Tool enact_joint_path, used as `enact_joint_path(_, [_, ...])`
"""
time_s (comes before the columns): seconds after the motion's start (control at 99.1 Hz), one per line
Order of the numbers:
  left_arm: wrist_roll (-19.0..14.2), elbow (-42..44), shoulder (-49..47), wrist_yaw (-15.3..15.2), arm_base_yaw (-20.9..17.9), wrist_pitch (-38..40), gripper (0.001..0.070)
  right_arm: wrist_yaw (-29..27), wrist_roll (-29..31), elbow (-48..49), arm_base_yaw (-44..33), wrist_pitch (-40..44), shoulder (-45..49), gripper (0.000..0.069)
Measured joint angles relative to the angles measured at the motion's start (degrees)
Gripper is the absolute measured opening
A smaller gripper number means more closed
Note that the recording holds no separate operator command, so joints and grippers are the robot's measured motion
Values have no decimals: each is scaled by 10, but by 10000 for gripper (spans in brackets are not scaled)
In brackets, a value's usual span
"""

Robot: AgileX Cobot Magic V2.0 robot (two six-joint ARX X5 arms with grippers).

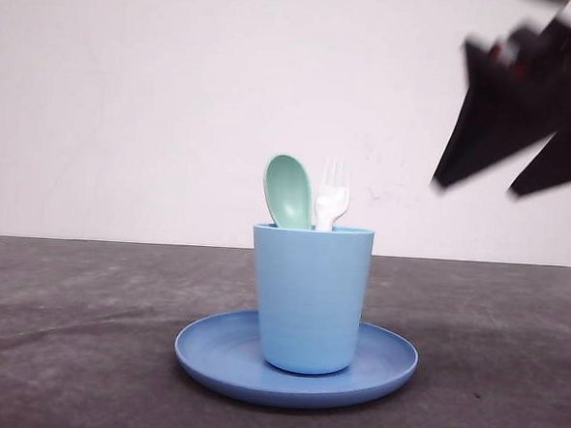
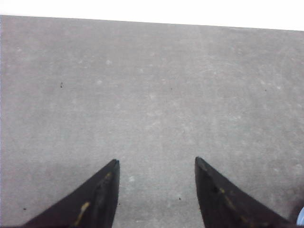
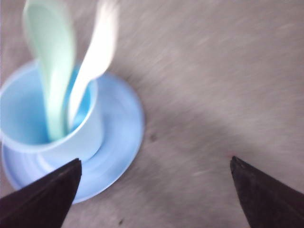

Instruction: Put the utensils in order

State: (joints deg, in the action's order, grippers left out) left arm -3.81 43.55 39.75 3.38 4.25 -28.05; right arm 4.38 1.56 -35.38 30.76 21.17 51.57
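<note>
Plate: from my front camera I see a round blue plate [image 1: 209, 357] sitting flat on the dark grey worktop [image 1: 65, 336], nearest to me.
Cup: a light blue cup [image 1: 309, 298] stands upright in the middle of the plate.
Spoon: the mint-green spoon [image 1: 288, 191] stands in the cup, bowl end up, on the left side of the rim; my right wrist camera shows its handle going down inside the cup, though that picture is blurred.
Fork: the white fork [image 1: 332, 197] stands in the same cup, just beside the spoon on its right, 4 tines pointing up.
Right gripper: I see it [image 1: 476, 190] high at the right, above and well apart from the cup, blurred; its 2 fingers [image 1: 469, 138] are spread wide with nothing between them.
Left gripper: on my left wrist camera it [image 2: 156, 164] hangs over bare worktop, its 2 fingers [image 2: 102, 194] spread apart and holding nothing.
Wall: a plain white wall [image 1: 128, 98] stands behind the worktop.
</note>
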Motion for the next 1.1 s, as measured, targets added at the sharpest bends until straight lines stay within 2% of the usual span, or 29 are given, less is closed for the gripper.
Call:
enact_joint_path(0.343, [0,0,0,0,0,0,300,-1,37,-139,-115,182,-42,629])
enact_joint_path(0.525, [0,0,0,0,0,0,300,-1,46,-153,-189,241,-42,629])
enact_joint_path(0.696, [0,0,0,0,0,0,300,0,47,-153,-244,262,-41,629])
enact_joint_path(0.999, [0,0,0,0,0,-1,300,0,42,-153,-247,263,-41,628])
enact_joint_path(1.049, [0,0,0,0,0,-1,300,0,42,-153,-247,263,-41,600])
enact_joint_path(1.1, [0,0,0,0,0,-1,300,0,42,-153,-247,264,-41,490])
